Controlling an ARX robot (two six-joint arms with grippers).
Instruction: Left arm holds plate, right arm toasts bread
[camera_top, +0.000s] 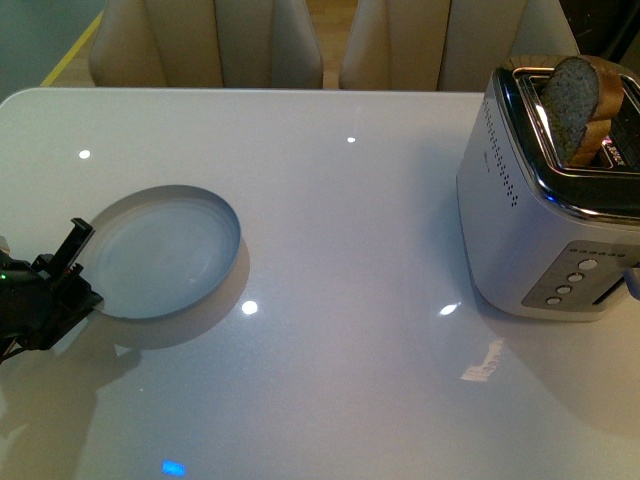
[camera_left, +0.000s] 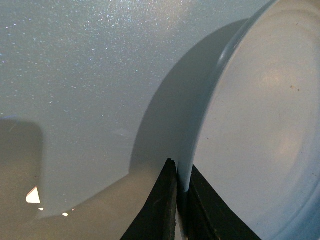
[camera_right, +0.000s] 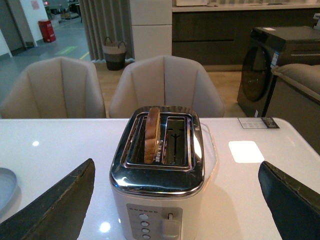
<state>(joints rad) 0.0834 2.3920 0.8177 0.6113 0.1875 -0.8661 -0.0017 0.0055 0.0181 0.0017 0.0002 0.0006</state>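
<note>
The left pincer (camera_top: 72, 262) is clamped on the rim of the plate (camera_top: 165, 250), with one finger (camera_left: 160, 210) on each face of the rim. The plate extends away from this pincer and casts a shadow on the white table (camera_top: 350, 380). The right pincer (camera_right: 175, 165) stands wide apart and grips nothing. The bread (camera_right: 152, 132) stands upright in a slot of the toaster (camera_right: 160, 195), directly ahead of the right pincer and apart from it.
</note>
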